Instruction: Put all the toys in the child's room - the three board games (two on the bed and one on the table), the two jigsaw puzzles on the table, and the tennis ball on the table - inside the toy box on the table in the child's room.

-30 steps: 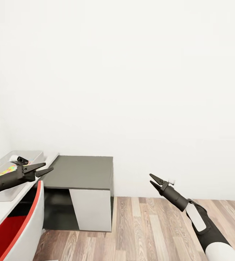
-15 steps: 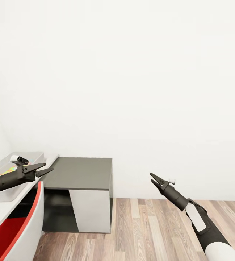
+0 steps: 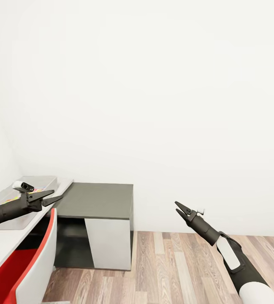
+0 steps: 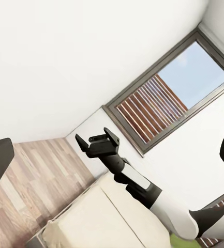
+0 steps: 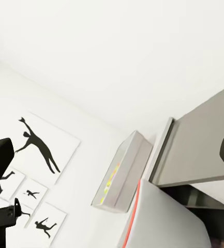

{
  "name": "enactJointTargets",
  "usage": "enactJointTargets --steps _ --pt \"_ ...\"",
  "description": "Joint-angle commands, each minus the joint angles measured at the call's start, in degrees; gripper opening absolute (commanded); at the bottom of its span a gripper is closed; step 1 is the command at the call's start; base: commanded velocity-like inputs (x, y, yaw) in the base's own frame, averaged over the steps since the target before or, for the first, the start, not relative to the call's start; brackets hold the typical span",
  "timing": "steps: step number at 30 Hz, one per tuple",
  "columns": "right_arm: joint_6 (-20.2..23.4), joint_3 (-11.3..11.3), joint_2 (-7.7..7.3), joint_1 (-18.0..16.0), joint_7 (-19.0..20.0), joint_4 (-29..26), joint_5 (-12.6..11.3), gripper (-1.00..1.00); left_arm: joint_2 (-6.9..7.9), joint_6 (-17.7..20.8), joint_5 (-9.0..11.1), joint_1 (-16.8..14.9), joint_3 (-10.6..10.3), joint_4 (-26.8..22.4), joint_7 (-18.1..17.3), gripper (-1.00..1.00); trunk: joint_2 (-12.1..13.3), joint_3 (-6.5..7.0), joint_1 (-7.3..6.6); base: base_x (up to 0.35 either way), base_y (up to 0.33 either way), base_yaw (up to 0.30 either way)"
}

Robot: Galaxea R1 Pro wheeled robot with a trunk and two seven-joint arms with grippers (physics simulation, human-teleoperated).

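Observation:
The light grey toy box [image 3: 44, 183] stands on the pale table [image 3: 4, 240] at the far left of the head view. A many-coloured puzzle sheet [image 5: 109, 182] shows inside the toy box [image 5: 126, 170] in the right wrist view. My left gripper [image 3: 57, 194] hangs open and empty beside the bin's near wall. My right gripper [image 3: 177, 207] is open and empty in mid-air over the wood floor, far to the right of the table. The left wrist view looks across at my right gripper [image 4: 97, 142] and the beige bed [image 4: 99, 219] behind it.
A lower dark grey cabinet [image 3: 96, 200] adjoins the table's end against the white wall. A red and white chair [image 3: 31, 261] sits at the table, below my left arm. Wood floor [image 3: 174, 266] lies open on the right. A window [image 4: 168, 98] and black silhouette pictures [image 5: 39, 147] hang on the walls.
The whole head view has shifted a little, so the camera has moved. Both arms keep the same pose and both grippers stay open.

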Motion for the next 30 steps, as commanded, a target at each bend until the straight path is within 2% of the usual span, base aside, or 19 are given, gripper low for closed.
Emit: enactJointTargets --steps 1,10,18,30 --pt "0.45 -0.03 -0.01 -0.01 0.04 0.03 -0.37 1.00 0.01 0.61 -0.05 -0.01 -0.02 0.01 -0.23 1.00 -0.04 -0.01 0.01 -0.059 0.000 0.019" --pt "0.69 -0.03 -0.01 -0.01 -0.03 0.10 -0.43 1.00 -0.11 0.55 -0.05 -0.01 -0.05 0.00 -0.23 1.00 -0.04 0.03 0.01 -0.200 0.000 -0.036" --pt "0.62 -0.03 -0.02 -0.01 -0.11 0.13 -0.46 1.00 -0.09 0.51 -0.05 -0.01 -0.05 0.00 -0.23 1.00 -0.04 0.03 0.01 -0.286 -0.007 -0.252" --pt "0.45 -0.05 -0.01 -0.01 -0.08 0.44 -0.41 1.00 -0.17 0.51 -0.05 -0.01 -0.03 0.00 -0.23 1.00 -0.04 0.03 0.01 -0.251 -0.107 -0.277"
